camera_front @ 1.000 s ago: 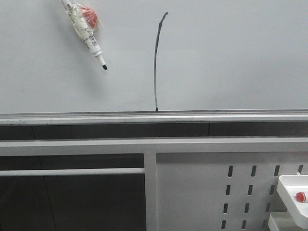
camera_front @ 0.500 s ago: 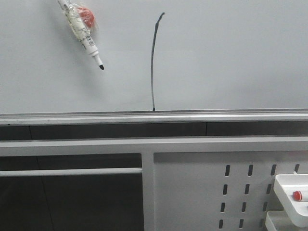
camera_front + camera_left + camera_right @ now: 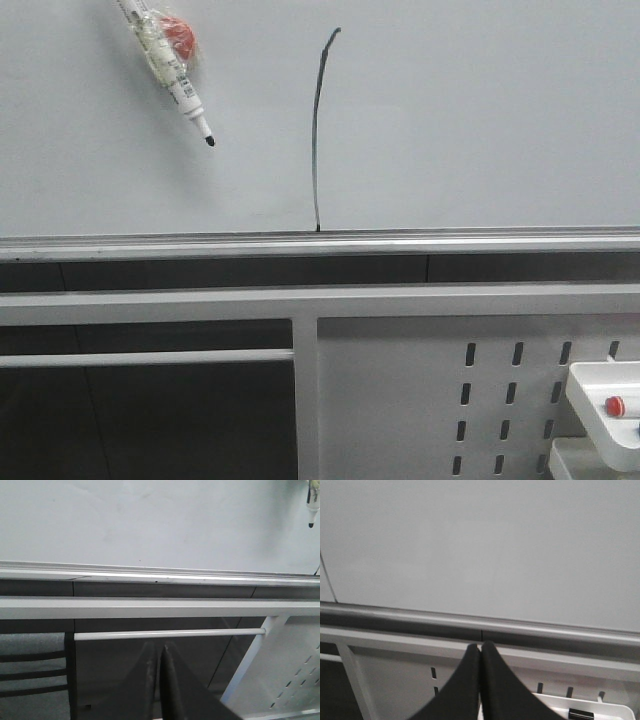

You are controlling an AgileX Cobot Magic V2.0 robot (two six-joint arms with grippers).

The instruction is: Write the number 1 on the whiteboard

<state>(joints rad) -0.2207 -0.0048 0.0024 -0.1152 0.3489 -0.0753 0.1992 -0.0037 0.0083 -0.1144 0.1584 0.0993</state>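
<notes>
The whiteboard (image 3: 480, 120) fills the upper front view, with a silver rail (image 3: 450, 243) along its lower edge. The number 1 (image 3: 316, 130) is a thin black, slightly curved stroke with a hooked top that reaches down to the rail. Its lower part shows in the right wrist view (image 3: 327, 577). Neither gripper shows in the front view. My left gripper (image 3: 161, 646) is shut and empty, low in front of the frame under the board (image 3: 150, 525). My right gripper (image 3: 480, 645) is shut and empty, just below the board's (image 3: 495, 545) rail.
A white marker pen (image 3: 170, 65) with a black tip, wrapped in clear plastic beside a red round piece (image 3: 180, 35), hangs tilted on the board at upper left. A white perforated panel (image 3: 400, 400) and a white tray (image 3: 600, 385) holding a red item lie below at right.
The whole front view has slid a little to the left, most of it in the first half second. The stroke looks the same length. The pen stays in place on the board.
</notes>
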